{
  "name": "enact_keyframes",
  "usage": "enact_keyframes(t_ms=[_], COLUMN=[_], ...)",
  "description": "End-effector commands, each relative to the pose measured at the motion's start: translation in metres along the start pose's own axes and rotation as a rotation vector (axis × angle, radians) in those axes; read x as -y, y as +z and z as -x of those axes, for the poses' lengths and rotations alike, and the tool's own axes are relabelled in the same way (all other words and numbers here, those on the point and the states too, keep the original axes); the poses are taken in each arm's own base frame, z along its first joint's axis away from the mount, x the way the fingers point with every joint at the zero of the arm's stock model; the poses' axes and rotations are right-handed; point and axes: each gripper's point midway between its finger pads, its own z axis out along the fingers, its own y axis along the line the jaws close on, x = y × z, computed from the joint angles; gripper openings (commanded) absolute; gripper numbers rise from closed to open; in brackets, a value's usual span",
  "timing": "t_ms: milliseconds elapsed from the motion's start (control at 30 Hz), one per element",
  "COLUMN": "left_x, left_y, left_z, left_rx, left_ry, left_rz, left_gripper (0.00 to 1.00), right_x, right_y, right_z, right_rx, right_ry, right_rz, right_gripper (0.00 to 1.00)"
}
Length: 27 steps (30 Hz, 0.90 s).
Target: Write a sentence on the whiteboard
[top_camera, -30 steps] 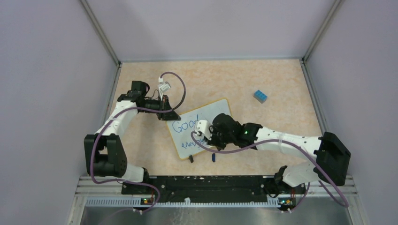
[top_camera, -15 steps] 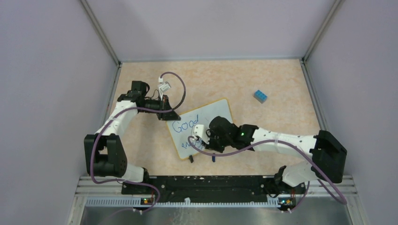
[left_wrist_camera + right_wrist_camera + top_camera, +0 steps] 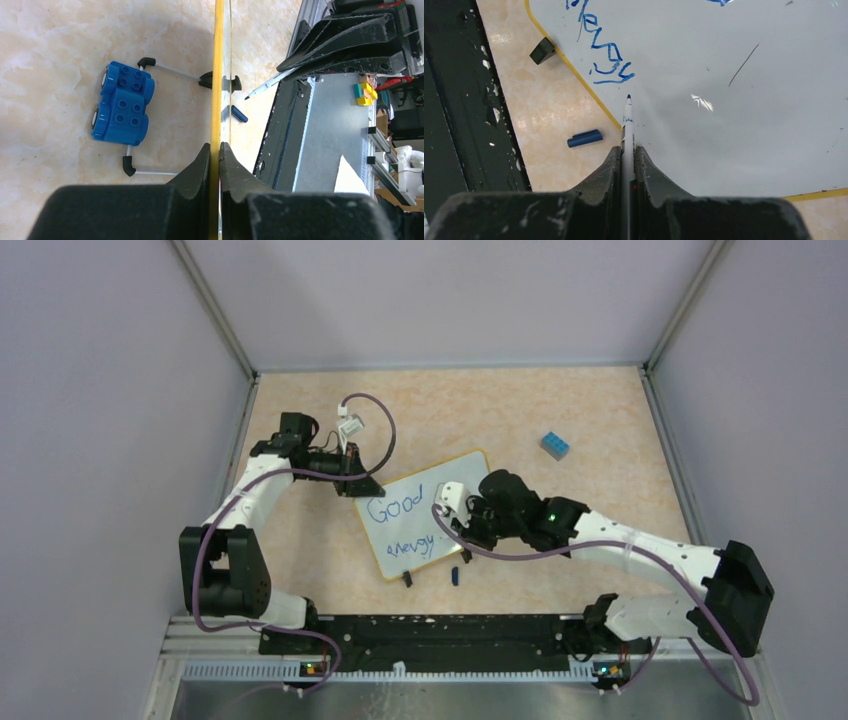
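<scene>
The left gripper (image 3: 215, 145) pinches the whiteboard (image 3: 440, 502) by its rim. The right gripper (image 3: 627, 149) clamps a marker (image 3: 627, 114) over the whiteboard, tip just beside the second line of the sentence (image 3: 393, 508).

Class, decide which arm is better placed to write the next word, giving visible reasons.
Right. The right gripper is shut on the marker, tip beside the last letter of the sentence; the left gripper clamps the rim of the whiteboard.
</scene>
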Motion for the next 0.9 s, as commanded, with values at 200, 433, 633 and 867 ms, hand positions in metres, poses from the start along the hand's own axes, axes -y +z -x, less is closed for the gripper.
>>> enact_keyframes(t_ms=[200,433,633,867], left_x=[-0.017,-0.017,-0.017,-0.018], left_y=[-0.003,-0.003,-0.002,-0.002], left_z=[0.000,-0.002,-0.002,-0.002], left_rx=[-0.024,-0.026,-0.026,-0.026], left_ry=[0.033,0.034,0.033,0.034], left_rz=[0.082,0.082,0.081,0.081], left_gripper=[0.00,0.00,0.00,0.00], right_x=[0.012,0.022,0.031,0.037], right_y=[-0.002,-0.005,-0.005,0.001], right_z=[0.005,0.010,0.012,0.013], right_rx=[0.045,0.059,0.062,0.046], right_ry=[0.017,0.031,0.043,0.047], right_rz=[-0.037,-0.080,-0.116,-0.133], right_gripper=[0.00,0.00,0.00,0.00])
